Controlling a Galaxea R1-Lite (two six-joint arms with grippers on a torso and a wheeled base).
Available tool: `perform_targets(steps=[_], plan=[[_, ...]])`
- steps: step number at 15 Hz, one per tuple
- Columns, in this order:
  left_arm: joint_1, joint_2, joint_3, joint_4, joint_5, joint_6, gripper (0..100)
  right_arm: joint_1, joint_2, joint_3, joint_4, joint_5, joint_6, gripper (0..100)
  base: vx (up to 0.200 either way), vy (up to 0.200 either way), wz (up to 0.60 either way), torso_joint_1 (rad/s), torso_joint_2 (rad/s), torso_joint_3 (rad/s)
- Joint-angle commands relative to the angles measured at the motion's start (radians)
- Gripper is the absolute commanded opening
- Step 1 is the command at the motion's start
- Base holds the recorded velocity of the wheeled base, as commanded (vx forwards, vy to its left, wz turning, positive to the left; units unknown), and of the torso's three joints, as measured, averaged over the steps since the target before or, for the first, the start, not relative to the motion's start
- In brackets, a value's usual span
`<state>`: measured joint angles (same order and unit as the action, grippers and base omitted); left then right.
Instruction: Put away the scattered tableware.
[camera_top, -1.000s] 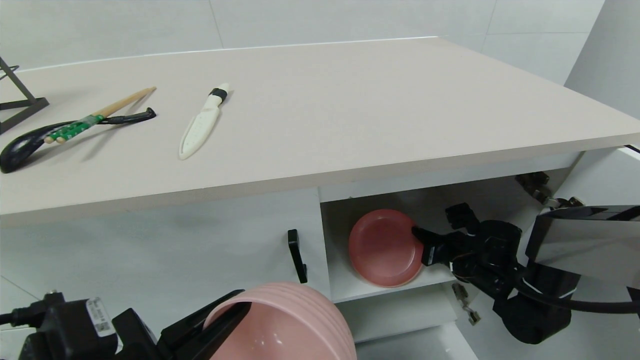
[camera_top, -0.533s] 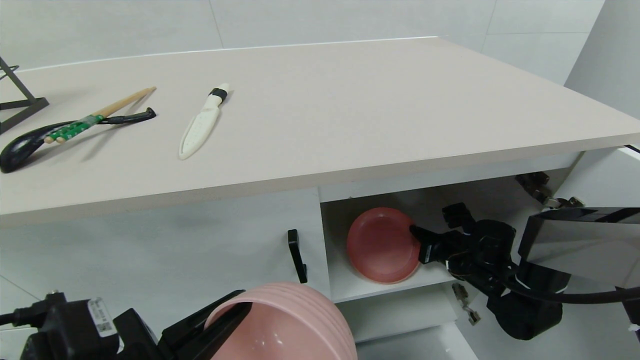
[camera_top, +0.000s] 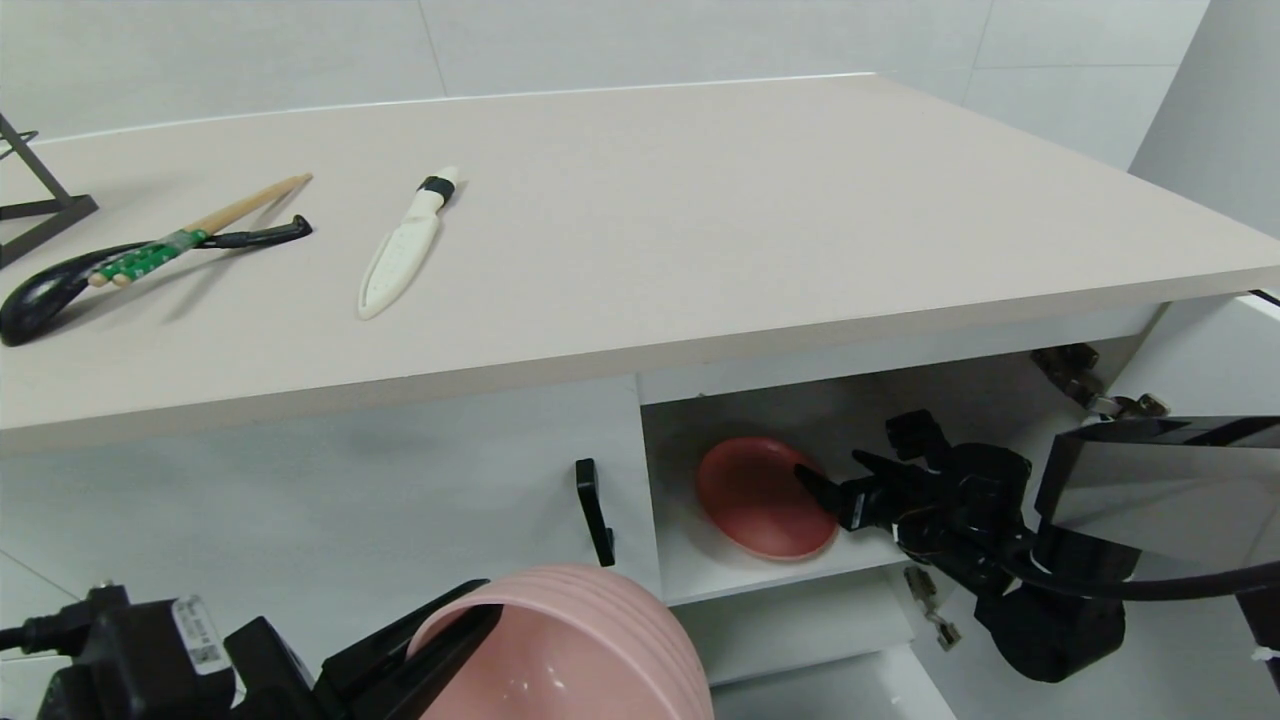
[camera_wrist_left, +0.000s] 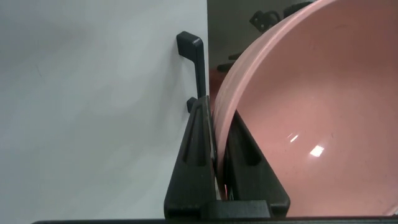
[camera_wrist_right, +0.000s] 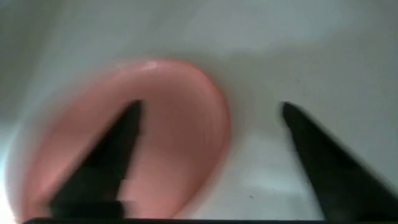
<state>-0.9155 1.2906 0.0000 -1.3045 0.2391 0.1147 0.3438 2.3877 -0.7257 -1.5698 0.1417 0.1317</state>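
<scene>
Kitchen setting: beige surface (camera_top: 700, 230) over white base cabinets with black handle (camera_top: 596, 512), tiled wall (camera_top: 600, 40), and utensils, a sheathed knife (camera_top: 405, 245), ladle (camera_top: 60, 285) and chopsticks (camera_top: 200, 228).

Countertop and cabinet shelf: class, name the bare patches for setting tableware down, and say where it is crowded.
Bare: the countertop from the knife to its right edge. Crowded: its left end with spoon and chopsticks; the shelf, with the plate and right gripper.
</scene>
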Motion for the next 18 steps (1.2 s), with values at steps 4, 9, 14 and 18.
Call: perform_targets(steps=[4, 9, 14, 18], plan=[[-0.009, -0.007, -0.002, -0.006, -0.003, 0.097, 0, 0.001, -0.206, 0.164, -0.001, -0.004, -0.034, 100, 0.0, 0.0, 0.0, 0.0, 0.0, 0.0], [-0.066, 0.078, -0.078, -0.006, -0.003, 0.183, 0, 0.089, -0.481, 0.453, -0.001, -0.01, -0.126, 100, 0.0, 0.0, 0.0, 0.0, 0.0, 0.0], [-0.089, 0.245, -0.147, -0.025, -0.003, 0.232, 0, 0.092, -0.594, 0.568, -0.001, -0.008, -0.127, 100, 0.0, 0.0, 0.0, 0.0, 0.0, 0.0], [-0.089, 0.46, -0.221, -0.211, 0.035, 0.26, 0, 0.089, -0.639, 0.634, -0.001, -0.01, -0.184, 100, 0.0, 0.0, 0.0, 0.0, 0.0, 0.0]])
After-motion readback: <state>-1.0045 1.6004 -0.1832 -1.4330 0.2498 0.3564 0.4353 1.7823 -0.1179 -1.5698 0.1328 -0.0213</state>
